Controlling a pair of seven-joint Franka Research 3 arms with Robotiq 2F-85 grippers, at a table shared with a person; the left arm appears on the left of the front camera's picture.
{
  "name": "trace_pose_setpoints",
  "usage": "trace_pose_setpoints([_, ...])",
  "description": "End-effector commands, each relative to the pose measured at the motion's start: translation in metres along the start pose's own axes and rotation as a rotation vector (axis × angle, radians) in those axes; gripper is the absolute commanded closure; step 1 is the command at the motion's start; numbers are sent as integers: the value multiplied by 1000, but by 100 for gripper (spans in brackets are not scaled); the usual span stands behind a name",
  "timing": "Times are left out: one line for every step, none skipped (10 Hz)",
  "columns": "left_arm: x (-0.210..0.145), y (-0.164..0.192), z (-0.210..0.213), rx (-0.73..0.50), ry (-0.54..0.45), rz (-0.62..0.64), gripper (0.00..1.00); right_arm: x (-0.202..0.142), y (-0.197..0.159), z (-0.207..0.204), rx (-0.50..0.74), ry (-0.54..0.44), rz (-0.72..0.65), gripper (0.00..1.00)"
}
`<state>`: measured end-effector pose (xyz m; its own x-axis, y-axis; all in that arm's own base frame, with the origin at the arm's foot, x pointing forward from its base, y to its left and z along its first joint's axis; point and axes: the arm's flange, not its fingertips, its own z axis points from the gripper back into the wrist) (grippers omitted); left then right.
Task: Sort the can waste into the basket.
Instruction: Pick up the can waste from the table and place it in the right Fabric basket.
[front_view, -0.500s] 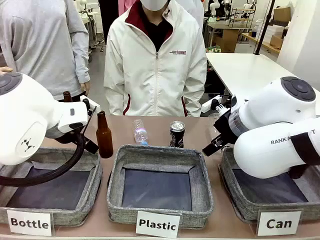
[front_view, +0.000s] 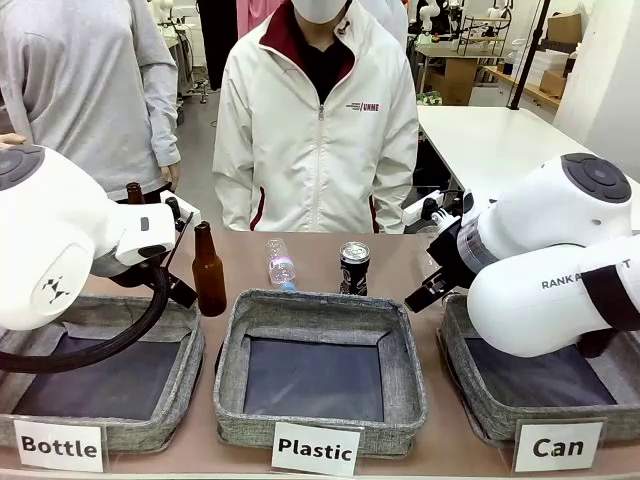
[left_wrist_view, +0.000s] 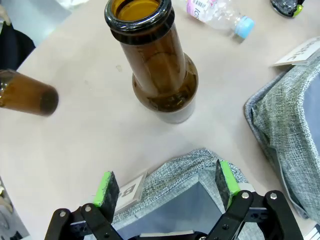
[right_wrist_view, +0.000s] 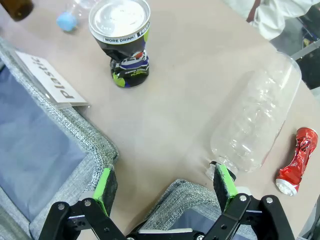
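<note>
Your Can basket (front_view: 465, 390) shows bare base, partly hidden by the right arm (front_view: 545, 290); black can (front_view: 354, 268) stands at its ten o'clock; left gripper (left_wrist_view: 165, 175) and right gripper (right_wrist_view: 162, 175) both gape.

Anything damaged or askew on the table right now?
Both cans are crushed. The black can stands upright but is crumpled at the waist; the red can lies flattened beside a clear plastic bottle lying on its side.

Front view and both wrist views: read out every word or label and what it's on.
"Bottle": left label, left basket.
"Plastic": middle label, middle basket.
"Can": right label, right basket.
"MORE DRINK!": black can, rim.
"RANK A": right arm, partly cut off.
Jacket logo and pink bottle label: too small to read.
</note>
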<state>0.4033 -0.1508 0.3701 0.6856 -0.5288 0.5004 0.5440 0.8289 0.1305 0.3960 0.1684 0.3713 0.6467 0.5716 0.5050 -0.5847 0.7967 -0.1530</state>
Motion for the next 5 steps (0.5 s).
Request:
trace_pose_setpoints([0,0,0,0,0,0,0,0,0,0,0,0,-1,0])
trace_pose_setpoints([0,0,0,0,0,0,0,0,0,0,0,0,-1,0])
trace_pose_setpoints([0,0,0,0,0,0,0,0,0,0,0,0,-1,0])
trace_pose_setpoints([0,0,0,0,0,0,0,0,0,0,0,0,-1,0])
trace_pose_setpoints([0,0,0,0,0,0,0,0,0,0,0,0,-1,0])
